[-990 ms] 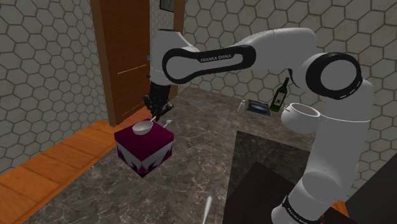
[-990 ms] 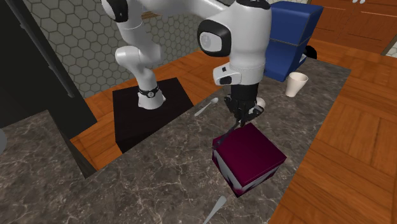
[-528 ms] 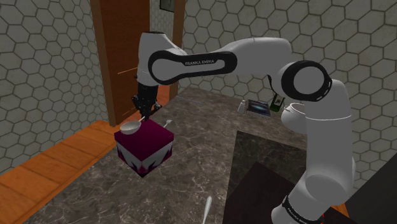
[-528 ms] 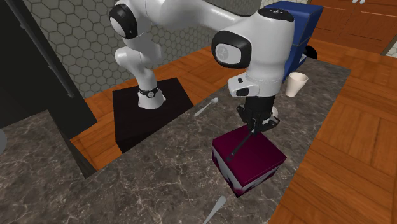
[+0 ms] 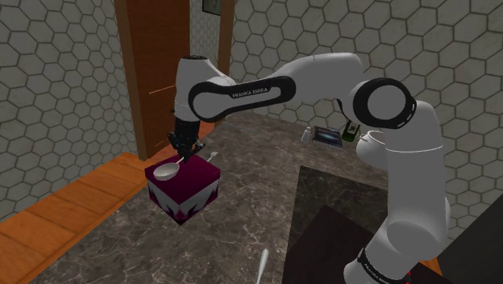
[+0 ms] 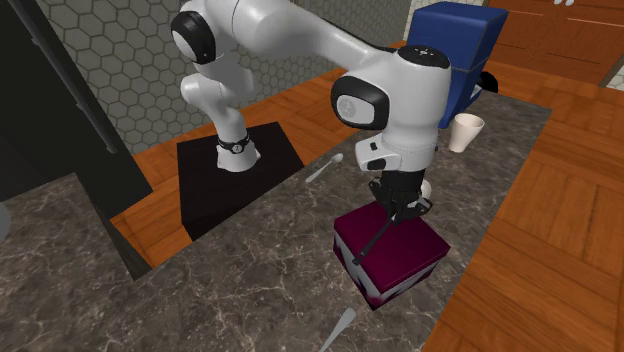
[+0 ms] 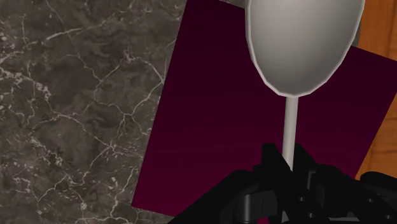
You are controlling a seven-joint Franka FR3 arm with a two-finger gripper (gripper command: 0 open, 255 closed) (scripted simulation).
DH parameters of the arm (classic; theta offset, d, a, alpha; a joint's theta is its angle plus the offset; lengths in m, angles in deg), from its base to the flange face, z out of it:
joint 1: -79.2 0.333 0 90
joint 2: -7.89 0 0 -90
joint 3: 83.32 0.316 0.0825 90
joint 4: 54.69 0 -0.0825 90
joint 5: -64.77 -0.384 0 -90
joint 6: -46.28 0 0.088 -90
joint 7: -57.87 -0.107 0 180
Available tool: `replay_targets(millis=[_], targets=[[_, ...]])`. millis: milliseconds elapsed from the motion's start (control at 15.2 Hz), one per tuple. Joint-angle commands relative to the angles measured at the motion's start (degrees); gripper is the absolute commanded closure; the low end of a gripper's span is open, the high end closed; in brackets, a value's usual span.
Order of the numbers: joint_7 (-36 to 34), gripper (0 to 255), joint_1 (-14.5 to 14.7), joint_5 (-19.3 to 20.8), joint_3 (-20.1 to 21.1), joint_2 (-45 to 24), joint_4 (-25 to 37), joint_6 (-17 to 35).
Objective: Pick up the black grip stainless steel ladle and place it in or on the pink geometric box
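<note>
end effector (image 7: pixel 286 160): clamped on ladle (image 7: pixel 299 44) stem | axis: bowl ahead, over maroon box (image 7: pixel 210 114), possibly touching

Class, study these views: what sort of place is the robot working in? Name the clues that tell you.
Probably a home kitchen: a dark marble-patterned worktop, hexagon-tiled walls, a white cup standing on it, and the ladle in the gripper.

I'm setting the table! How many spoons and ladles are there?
2: ladle held over the magenta box, one white spoon by the stand. More may hide.
</note>
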Motion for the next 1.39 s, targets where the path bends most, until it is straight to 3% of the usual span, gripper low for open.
replay_targets(millis=[0, 726, 792, 1122, 1320], targets=[[-0.23, 255, 0.06, 0.38, -0.23, -0.56, -0.86, 1.37], [-0.53, 255, 0.1, 0.86, -0.53, -1.2, -2.11, 3.15], [-0.53, 0, 0.1, 0.86, -0.53, -1.2, -2.11, 3.15], [-0.53, 0, 0.1, 0.86, -0.53, -1.2, -2.11, 3.15], [0.39, 0, -0.46, -0.66, 0.38, 1.17, 0.22, -1.23]])
